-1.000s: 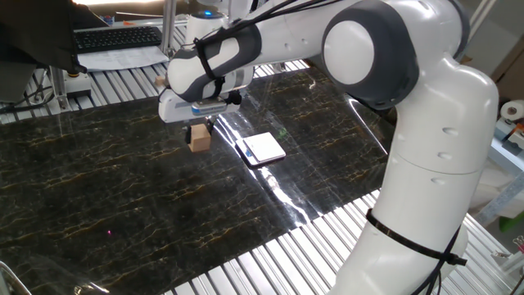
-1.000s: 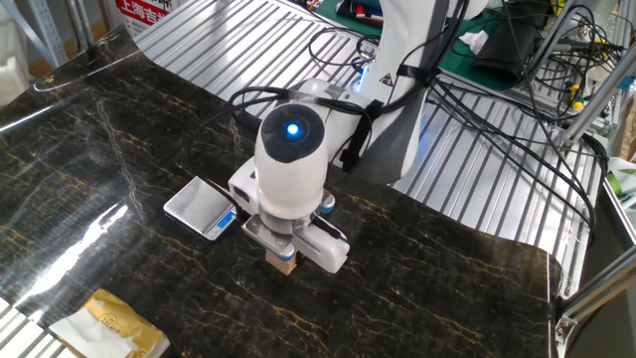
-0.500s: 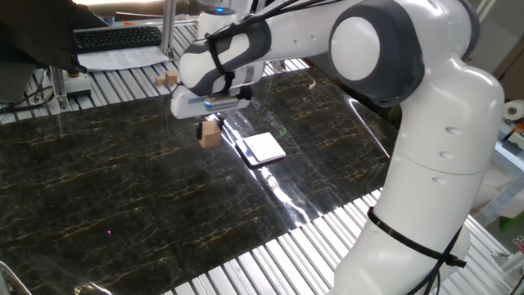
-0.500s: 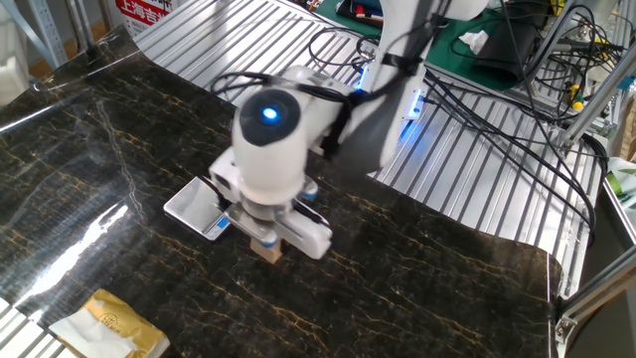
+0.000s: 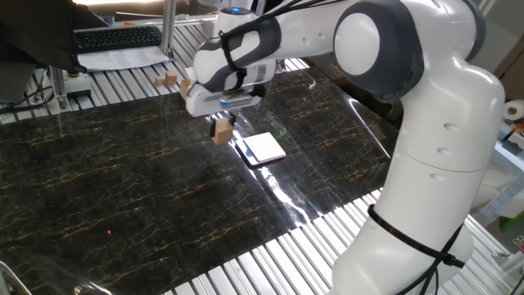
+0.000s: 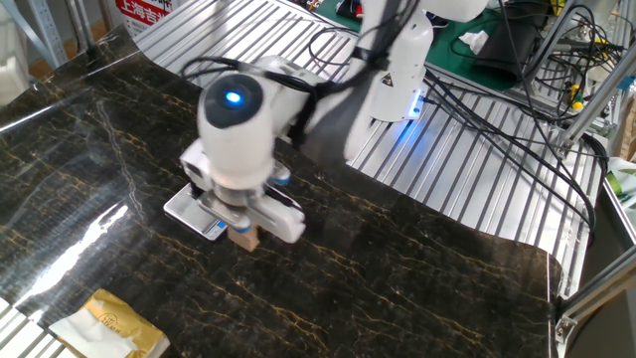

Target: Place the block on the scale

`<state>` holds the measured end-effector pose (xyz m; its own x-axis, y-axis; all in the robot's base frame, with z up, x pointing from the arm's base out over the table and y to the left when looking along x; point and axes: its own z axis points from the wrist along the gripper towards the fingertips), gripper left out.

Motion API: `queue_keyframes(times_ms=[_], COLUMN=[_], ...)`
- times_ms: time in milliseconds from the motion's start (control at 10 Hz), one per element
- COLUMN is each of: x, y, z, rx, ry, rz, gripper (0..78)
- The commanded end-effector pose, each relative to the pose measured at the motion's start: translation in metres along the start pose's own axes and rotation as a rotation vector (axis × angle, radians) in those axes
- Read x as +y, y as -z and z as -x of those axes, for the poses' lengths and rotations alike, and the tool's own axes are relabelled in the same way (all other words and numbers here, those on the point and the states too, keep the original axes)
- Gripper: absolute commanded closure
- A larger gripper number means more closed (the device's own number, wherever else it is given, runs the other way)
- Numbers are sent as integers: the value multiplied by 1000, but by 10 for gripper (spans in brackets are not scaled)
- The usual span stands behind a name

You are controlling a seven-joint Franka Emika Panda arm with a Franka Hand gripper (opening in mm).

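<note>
Wooden block (image 5: 221, 131) clamped in the hand (image 5: 222, 124), top hidden, beside the half-covered scale (image 6: 195, 212)

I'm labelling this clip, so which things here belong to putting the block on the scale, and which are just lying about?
Part of the job:
- small light-tan wooden cube, held in the pincer
- thin flat square scale with shiny white top

Just lying about:
- tinier wooden block near the black keyboard
- tan packet with yellow material at the table's edge
</note>
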<state>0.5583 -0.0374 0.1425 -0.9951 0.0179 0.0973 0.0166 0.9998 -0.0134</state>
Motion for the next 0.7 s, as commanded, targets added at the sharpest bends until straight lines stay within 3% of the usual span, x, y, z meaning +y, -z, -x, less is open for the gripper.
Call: queue_keyframes(times_ms=[100,600,700], x=[-28,-48,-60], y=[-2,-3,-8], z=[0,-4,-5], rx=[4,15,15], ry=[13,20,32], rz=[-4,-2,-1], gripper=[764,764,764])
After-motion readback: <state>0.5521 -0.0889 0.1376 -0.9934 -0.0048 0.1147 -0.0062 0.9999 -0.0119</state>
